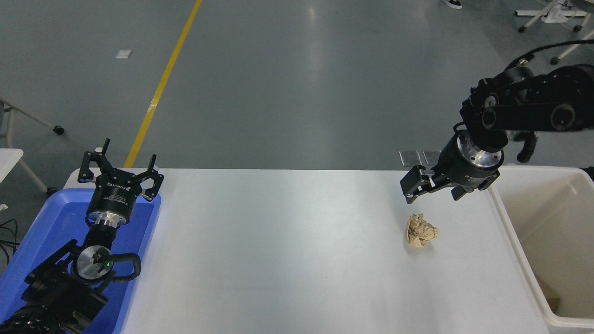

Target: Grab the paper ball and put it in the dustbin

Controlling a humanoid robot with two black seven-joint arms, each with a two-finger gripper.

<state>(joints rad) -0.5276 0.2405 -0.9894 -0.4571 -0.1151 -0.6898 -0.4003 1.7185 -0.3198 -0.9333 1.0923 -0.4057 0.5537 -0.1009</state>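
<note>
The tan-brown paper ball (421, 230) lies on the white table (287, 250), right of centre. My right gripper (434, 190) hangs open and empty just beyond and above the ball, fingers pointing down. The cream-white dustbin (513, 234) stands at the table's right edge, close to the ball's right. My left gripper (120, 171) is open and parked at the lower left over a blue tray.
The shallow blue tray (55, 218) sits at the table's left edge under the left arm. A tan scrap (550, 294) lies inside the dustbin. Grey floor with a yellow line (162, 83) lies beyond the table. Chair legs on wheels show at the top right.
</note>
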